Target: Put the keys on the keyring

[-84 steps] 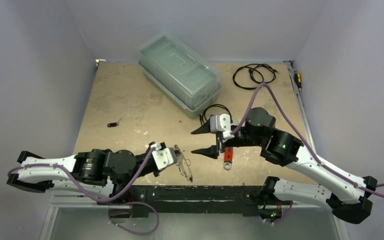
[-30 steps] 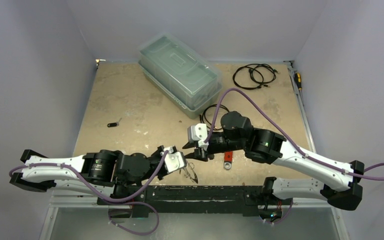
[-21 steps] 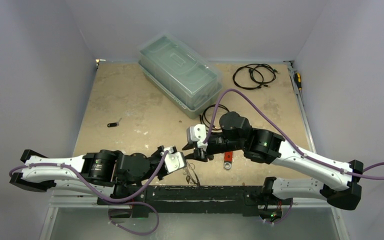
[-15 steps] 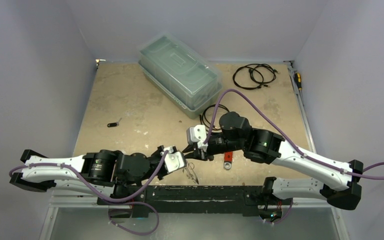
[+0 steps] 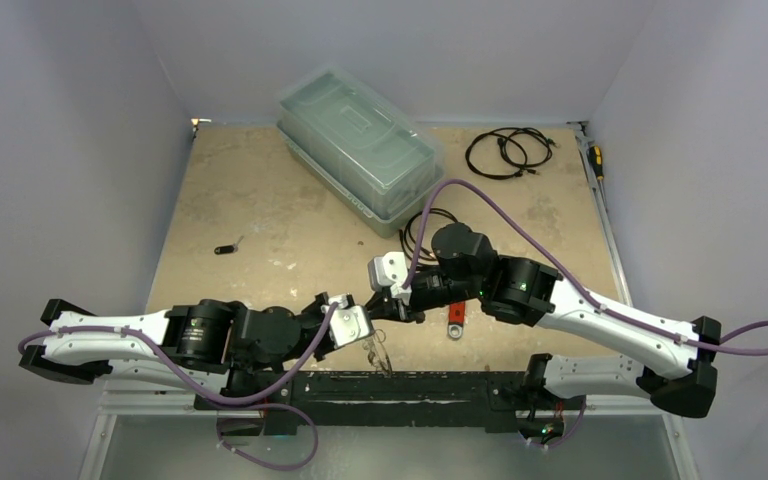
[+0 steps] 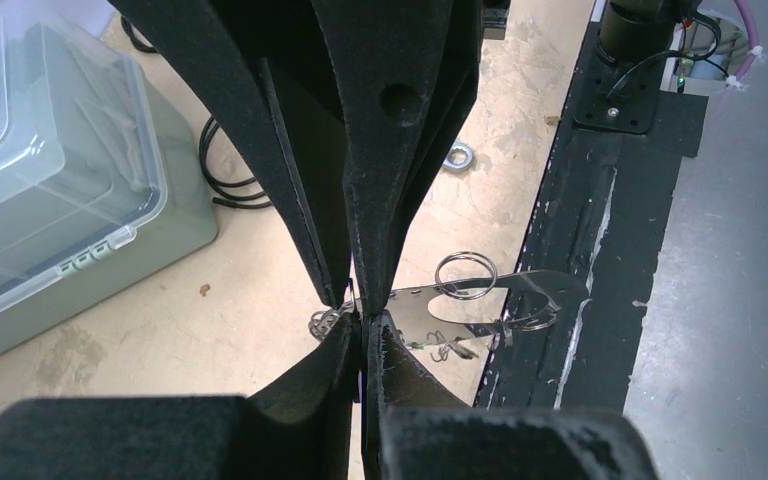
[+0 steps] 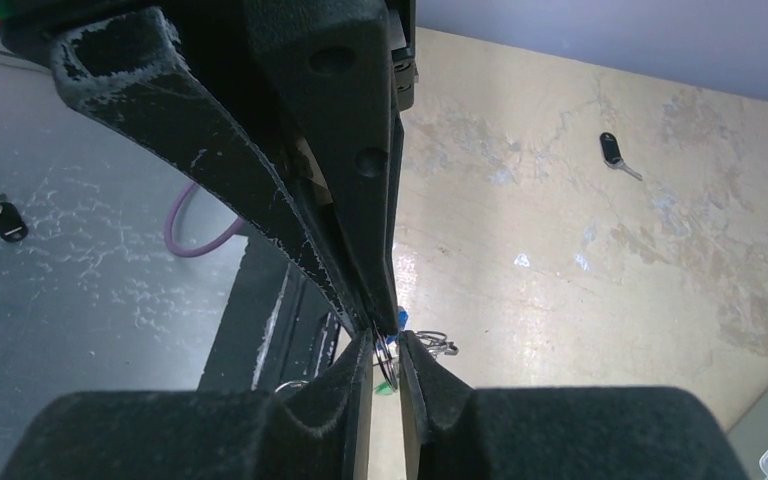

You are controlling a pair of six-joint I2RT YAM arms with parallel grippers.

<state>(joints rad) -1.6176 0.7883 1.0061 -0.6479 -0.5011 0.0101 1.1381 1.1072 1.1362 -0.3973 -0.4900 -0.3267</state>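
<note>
The right arm has swung in from above the red-handled wrench [image 5: 455,318], and its jaws have come much closer together. Now the right gripper [image 5: 392,311] meets the left gripper [image 5: 364,327] at the near edge of the table [image 5: 260,210]. The left jaws are pinched tight on the keyring [image 6: 480,298], holding it just over that edge. The right jaws have only a thin gap left, with a little wire loop and a blue key tag [image 7: 399,318] in it. I cannot tell if they grip it. I think a key is being fed on. Farther off lies one black key [image 5: 225,249], then the clear plastic box [image 5: 360,150] and the black cables [image 5: 505,152]. No writing can be read.
</note>
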